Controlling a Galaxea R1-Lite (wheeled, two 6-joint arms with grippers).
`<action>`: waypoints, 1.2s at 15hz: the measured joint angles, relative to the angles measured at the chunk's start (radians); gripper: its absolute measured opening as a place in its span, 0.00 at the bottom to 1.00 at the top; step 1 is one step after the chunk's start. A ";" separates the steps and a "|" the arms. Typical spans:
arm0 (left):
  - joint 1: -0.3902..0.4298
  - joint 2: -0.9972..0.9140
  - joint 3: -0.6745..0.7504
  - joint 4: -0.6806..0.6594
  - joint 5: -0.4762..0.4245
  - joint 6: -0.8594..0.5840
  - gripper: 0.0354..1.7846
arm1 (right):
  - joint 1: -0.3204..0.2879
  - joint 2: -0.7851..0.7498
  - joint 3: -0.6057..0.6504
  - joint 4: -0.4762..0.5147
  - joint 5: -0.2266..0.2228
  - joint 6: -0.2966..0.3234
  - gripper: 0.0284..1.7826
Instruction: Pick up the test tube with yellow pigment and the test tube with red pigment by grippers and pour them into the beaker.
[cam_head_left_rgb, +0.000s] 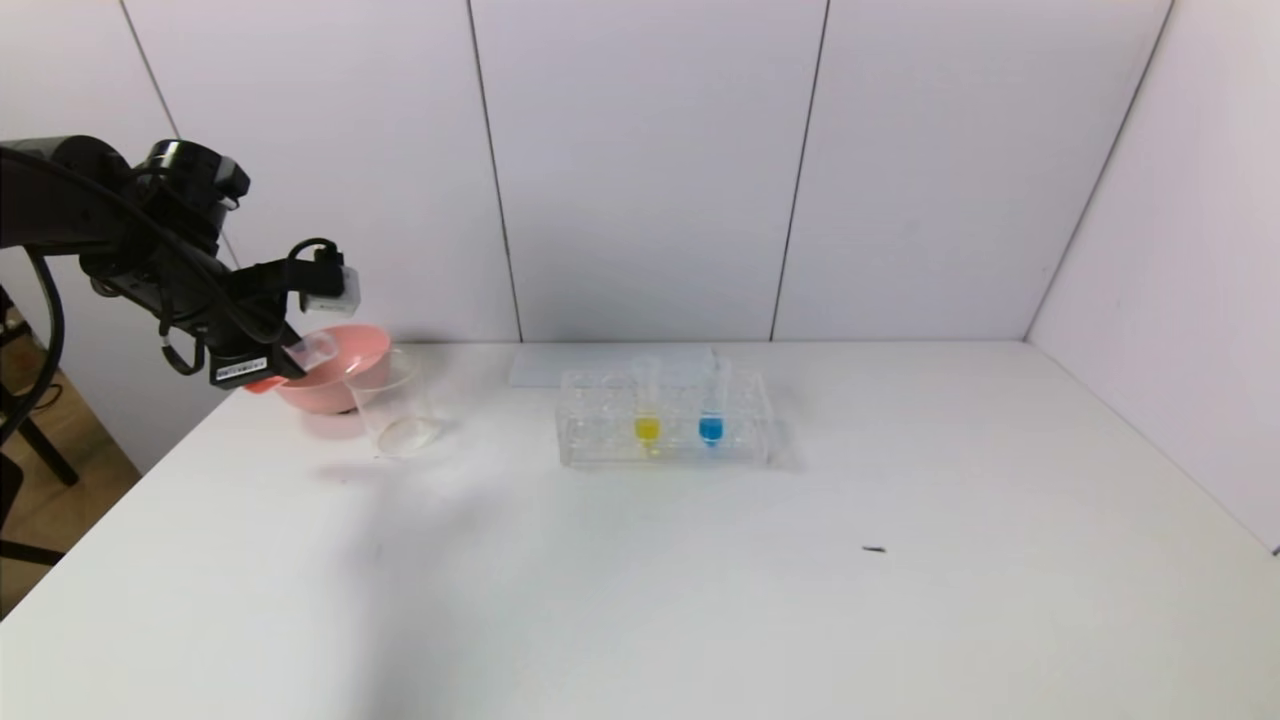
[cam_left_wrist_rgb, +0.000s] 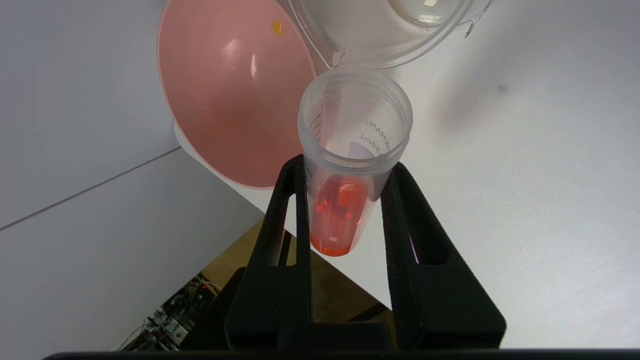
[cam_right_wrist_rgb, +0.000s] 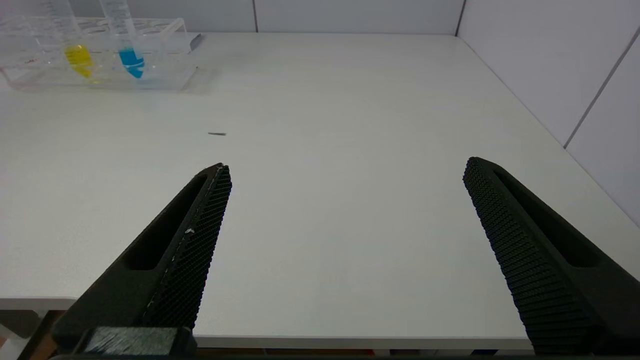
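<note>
My left gripper (cam_head_left_rgb: 285, 362) (cam_left_wrist_rgb: 345, 170) is shut on the test tube with red pigment (cam_left_wrist_rgb: 345, 165), which shows in the head view (cam_head_left_rgb: 310, 352) tilted nearly level at the far left, its open mouth toward the beaker (cam_head_left_rgb: 393, 408). The beaker's rim (cam_left_wrist_rgb: 350, 50) lies just beyond the tube's mouth. Red pigment sits in the tube's rounded tip. The test tube with yellow pigment (cam_head_left_rgb: 647, 405) (cam_right_wrist_rgb: 75, 47) stands upright in the clear rack (cam_head_left_rgb: 590, 445). My right gripper (cam_right_wrist_rgb: 345, 185) is open and empty, over the table's near right edge, out of the head view.
A pink bowl (cam_head_left_rgb: 345, 350) (cam_left_wrist_rgb: 225, 100) stands behind the beaker, right by my left gripper. A blue-tipped tube (cam_head_left_rgb: 711, 405) (cam_right_wrist_rgb: 127, 50) stands in the rack beside the yellow one. A small dark speck (cam_head_left_rgb: 874, 549) lies on the white table (cam_head_left_rgb: 700, 600).
</note>
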 joint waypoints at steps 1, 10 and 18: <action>-0.003 0.001 -0.006 0.006 0.009 0.006 0.23 | 0.000 0.000 0.000 0.000 0.000 0.000 0.95; -0.029 0.025 -0.043 0.016 0.058 0.066 0.23 | 0.000 0.000 0.000 0.000 0.000 0.000 0.95; -0.029 0.028 -0.063 0.046 0.101 0.102 0.23 | 0.000 0.000 0.000 0.000 0.000 0.000 0.95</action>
